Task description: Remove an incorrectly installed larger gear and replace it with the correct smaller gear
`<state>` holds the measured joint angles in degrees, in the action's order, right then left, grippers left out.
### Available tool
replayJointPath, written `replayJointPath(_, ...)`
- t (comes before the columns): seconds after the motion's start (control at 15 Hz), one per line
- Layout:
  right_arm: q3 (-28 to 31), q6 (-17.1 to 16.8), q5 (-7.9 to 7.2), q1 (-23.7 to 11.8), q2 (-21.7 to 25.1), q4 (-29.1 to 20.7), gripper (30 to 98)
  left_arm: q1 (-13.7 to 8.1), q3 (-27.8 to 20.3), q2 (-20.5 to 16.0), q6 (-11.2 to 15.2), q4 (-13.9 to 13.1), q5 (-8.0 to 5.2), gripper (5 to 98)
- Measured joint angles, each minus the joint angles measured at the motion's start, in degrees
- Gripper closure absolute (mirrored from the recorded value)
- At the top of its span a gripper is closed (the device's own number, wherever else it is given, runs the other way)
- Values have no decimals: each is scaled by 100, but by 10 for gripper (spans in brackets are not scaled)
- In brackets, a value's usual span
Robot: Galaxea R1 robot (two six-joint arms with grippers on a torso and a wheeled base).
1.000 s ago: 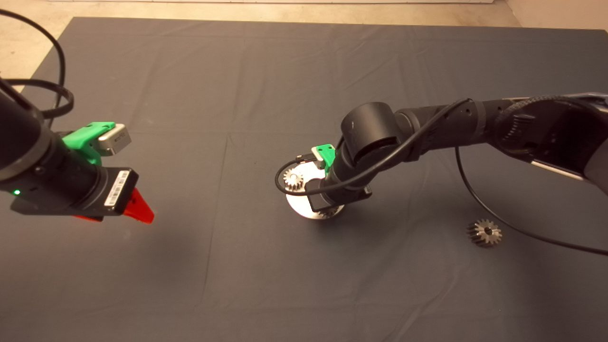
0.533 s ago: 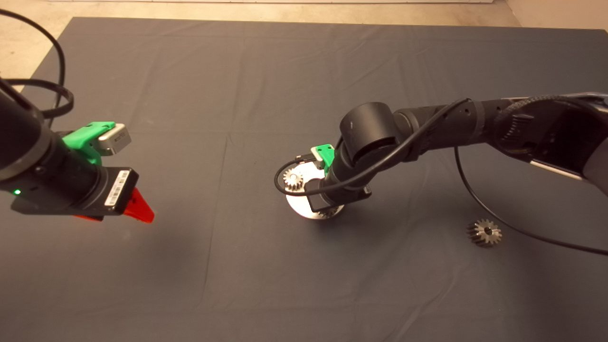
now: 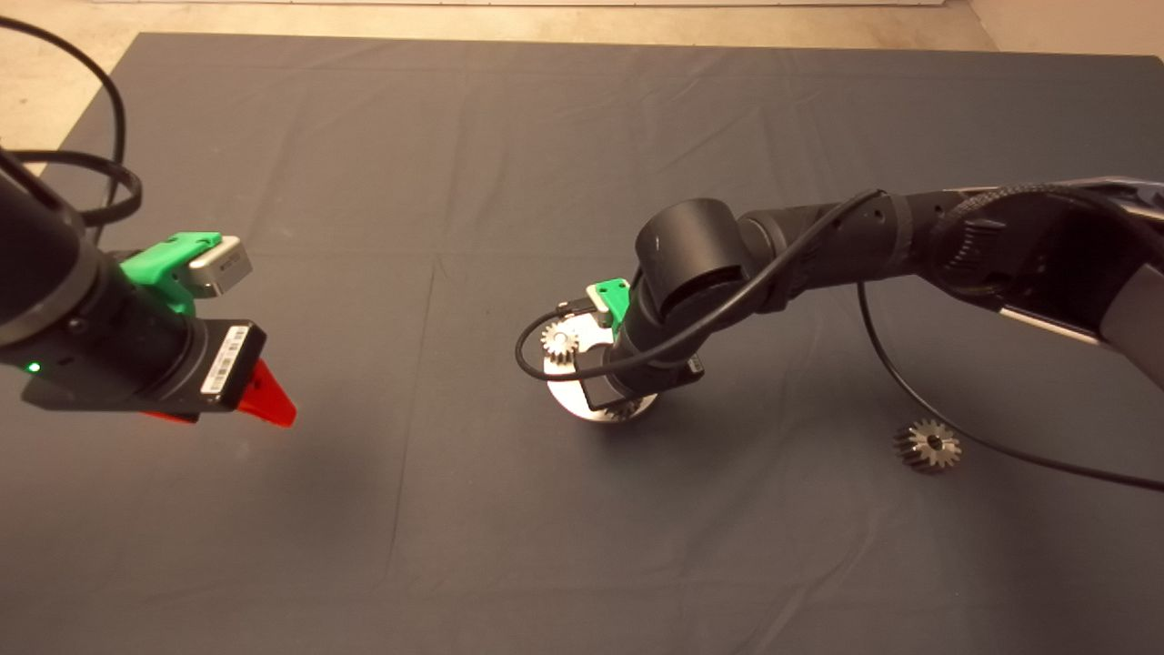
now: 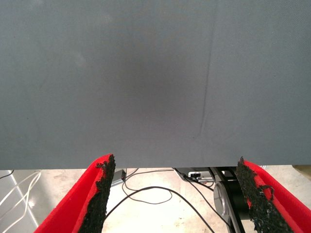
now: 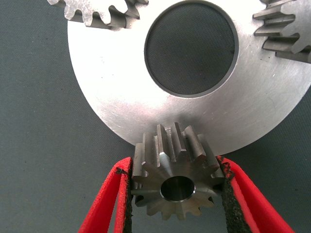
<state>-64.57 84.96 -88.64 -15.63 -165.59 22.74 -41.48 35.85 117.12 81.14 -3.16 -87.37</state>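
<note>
Right gripper [image 5: 175, 187]: pads pinch the smaller gear [image 5: 174, 179] on both flanks, at the rim of the silver disc [image 5: 116, 92]. Fit it down onto the disc. Larger gear [image 3: 927, 446] lies apart on the mat [image 3: 455, 136]. Left gripper [image 4: 175, 194] parked, fingers apart.

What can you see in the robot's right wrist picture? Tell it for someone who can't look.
The right gripper is shut on the smaller gear, a silver-grey toothed wheel, at the edge of a round silver plate with a big hole in the middle. Two paler gears sit on the plate's far side, over a dark mat.
</note>
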Motion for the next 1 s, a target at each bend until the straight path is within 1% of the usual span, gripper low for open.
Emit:
replayJointPath(0.27, 0, -2, -9, 1, -12, 0, 917, 1, 0, 5, 0, 0, 2, 401)
replayJointPath(0.33, 0, -19, -9, 1, -12, 0, 905, 0, 0, 2, 0, 0, 2, 401)
replayJointPath(0.6, 0, -142, 0, 1, -2, -2, 905, 0, 0, 6, 0, 2, 2, 401)
replayJointPath(1.0, -33, -199, 11, -7, -7, -9, 902, 0, 0, 5, 2, 2, 2, 401)
